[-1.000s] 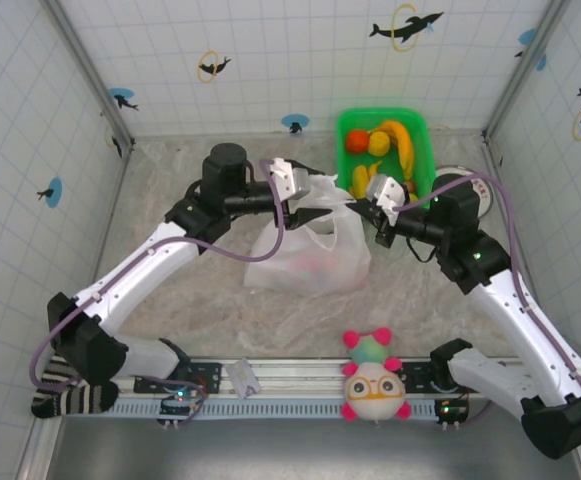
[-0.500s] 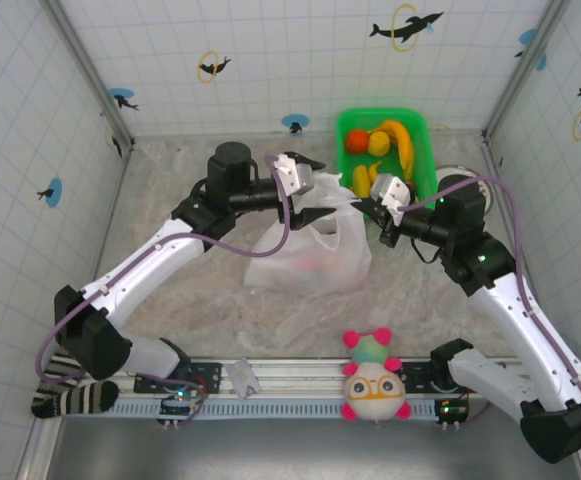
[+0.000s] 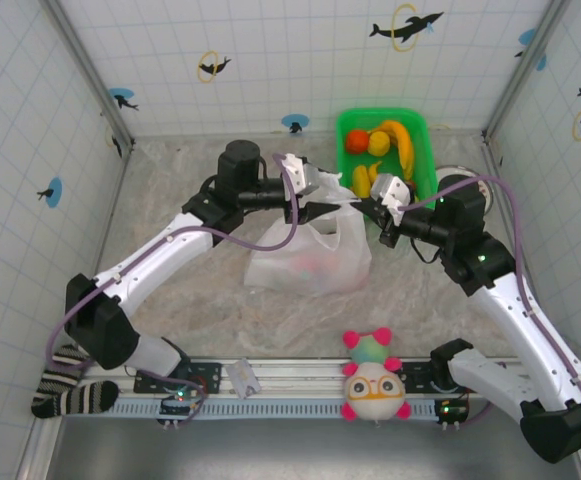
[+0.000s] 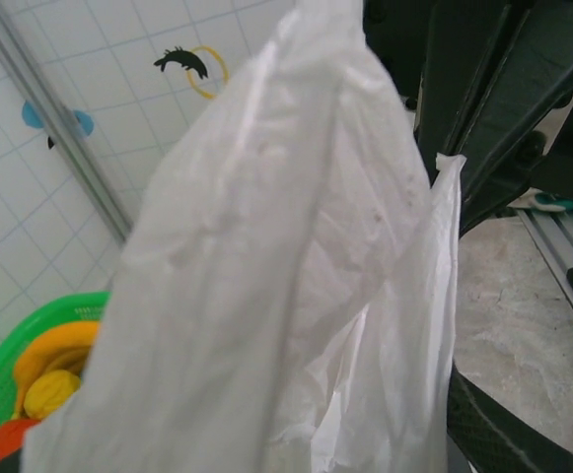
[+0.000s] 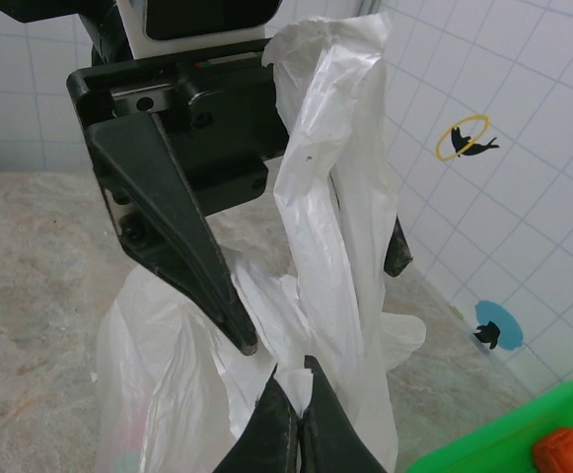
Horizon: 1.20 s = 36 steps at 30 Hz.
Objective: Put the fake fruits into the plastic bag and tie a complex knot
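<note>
Pinching the plastic bag [image 5: 335,177] edge, right gripper [image 5: 299,379] faces left gripper [image 5: 321,305], jaws shut, beside green basket [image 3: 380,112].

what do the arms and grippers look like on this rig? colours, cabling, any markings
The left arm and right arm match: glossy white link shells, black joint housings and black bases. A purple cable loops along each. The left gripper and right gripper have a white body and black tapered wedge fingers. No markings are legible.
</note>
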Motion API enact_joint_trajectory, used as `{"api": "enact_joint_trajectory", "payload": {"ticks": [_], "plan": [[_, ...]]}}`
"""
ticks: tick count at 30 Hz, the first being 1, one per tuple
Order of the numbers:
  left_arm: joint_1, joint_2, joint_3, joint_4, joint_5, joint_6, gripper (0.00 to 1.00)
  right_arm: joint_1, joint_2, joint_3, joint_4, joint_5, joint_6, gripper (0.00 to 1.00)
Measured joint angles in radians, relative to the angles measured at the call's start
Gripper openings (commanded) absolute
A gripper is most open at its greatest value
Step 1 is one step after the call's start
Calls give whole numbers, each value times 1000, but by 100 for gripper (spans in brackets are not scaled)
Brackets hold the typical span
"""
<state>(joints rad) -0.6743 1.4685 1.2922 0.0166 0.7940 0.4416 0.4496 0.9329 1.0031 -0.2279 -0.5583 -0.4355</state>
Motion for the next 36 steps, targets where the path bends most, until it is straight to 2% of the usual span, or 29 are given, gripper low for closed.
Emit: {"api": "enact_joint_trajectory", "payload": {"ticks": [4, 8, 9, 12, 14, 15, 17, 19, 20, 22, 28, 36], "plan": [[0, 3, 8, 3, 14, -1, 24, 0, 0, 0, 3, 2, 1, 0], [-1, 3, 8, 7, 24, -3, 3, 0, 2, 0, 6, 14, 3, 0], [-2, 3, 8, 8, 26, 0, 0, -1, 4, 0, 6, 19, 4, 3], [-5, 3, 8, 7, 25, 0, 0, -13, 6, 0, 6, 28, 5, 6], [-7, 3, 8, 7, 25, 0, 0, -21, 6, 0, 5, 31, 5, 5], [-7, 3, 8, 7, 25, 0, 0, -24, 6, 0, 6, 30, 5, 1], [-9, 3, 6, 8, 25, 2, 30, -29, 6, 0, 5, 29, 6, 0], [-8, 2, 6, 9, 25, 2, 38, -37, 6, 0, -5, 31, 8, 0], [-8, 2, 6, 9, 26, 4, 48, -41, 6, 0, -10, 31, 8, 0], [-8, 2, 6, 13, 25, 4, 61, -45, 6, 0, -16, 28, 9, 0], [-8, 3, 6, 20, 20, -3, 69, -45, 6, 0, -17, 15, 13, 0], [-8, 55, 40, 29, 18, -5, 70, -45, 6, 0, -17, 10, 15, 0]]}}
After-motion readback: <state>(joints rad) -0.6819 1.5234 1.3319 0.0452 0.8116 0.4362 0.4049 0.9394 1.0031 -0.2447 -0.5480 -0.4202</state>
